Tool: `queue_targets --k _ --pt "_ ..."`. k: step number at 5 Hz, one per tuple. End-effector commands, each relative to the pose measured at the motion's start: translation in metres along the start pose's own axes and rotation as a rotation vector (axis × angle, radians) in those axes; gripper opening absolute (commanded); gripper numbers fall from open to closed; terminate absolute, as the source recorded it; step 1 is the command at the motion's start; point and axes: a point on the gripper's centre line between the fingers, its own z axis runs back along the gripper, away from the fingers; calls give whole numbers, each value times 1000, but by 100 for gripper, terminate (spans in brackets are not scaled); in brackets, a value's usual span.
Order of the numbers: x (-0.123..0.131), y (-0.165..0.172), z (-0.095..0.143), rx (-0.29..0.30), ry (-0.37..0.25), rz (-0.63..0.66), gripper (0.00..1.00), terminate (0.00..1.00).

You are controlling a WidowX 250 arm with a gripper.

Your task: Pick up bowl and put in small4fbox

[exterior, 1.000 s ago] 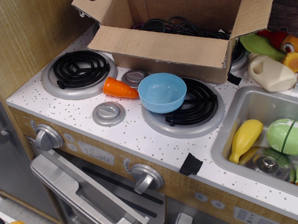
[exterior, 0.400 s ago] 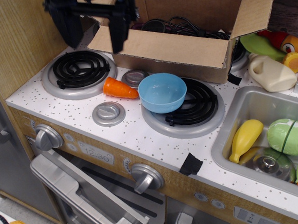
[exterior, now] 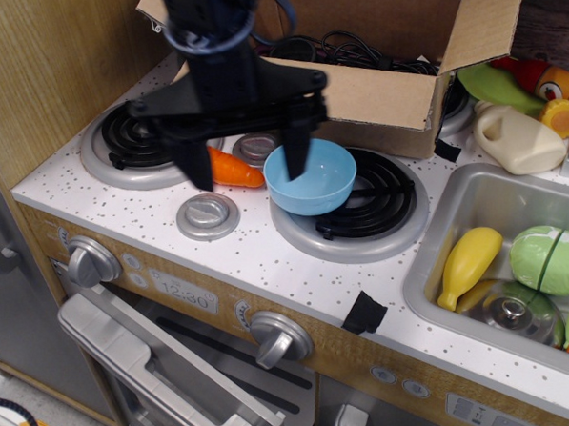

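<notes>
The light blue bowl (exterior: 313, 180) sits upright on the left edge of the front right stove burner (exterior: 370, 204). The brown cardboard box (exterior: 354, 80) stands behind it with its flaps open and black cables inside. My black gripper (exterior: 248, 167) hangs open over the stove, its fingers spread wide. The right finger (exterior: 295, 147) reaches down toward the bowl's left rim, still higher than the bowl. The left finger (exterior: 194, 160) stands left of the orange carrot (exterior: 233, 170). The carrot lies between the fingers.
A grey round knob cap (exterior: 206, 215) lies in front of the carrot. The rear left burner (exterior: 147, 134) is partly behind my arm. A grey sink (exterior: 456, 213) at the right holds toy vegetables. A white jug (exterior: 519, 139) stands beside the box. A wooden wall rises at the left.
My gripper has come down from the upper left, over the box flap, to the right but still well above the stove, with one finger toward the bowl's left rim. The bowl has not moved.
</notes>
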Motion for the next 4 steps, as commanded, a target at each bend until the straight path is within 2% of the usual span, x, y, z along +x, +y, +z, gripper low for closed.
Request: queue_targets --k 1,2,3,4 --pt "19 -21 -17 -11 -87 240 100 0" --pt "32 -20 -29 -24 -91 280 100 0" --pt "39 -16 -44 13 -135 299 100 0" --pt "47 -8 -63 17 -156 337 100 0"
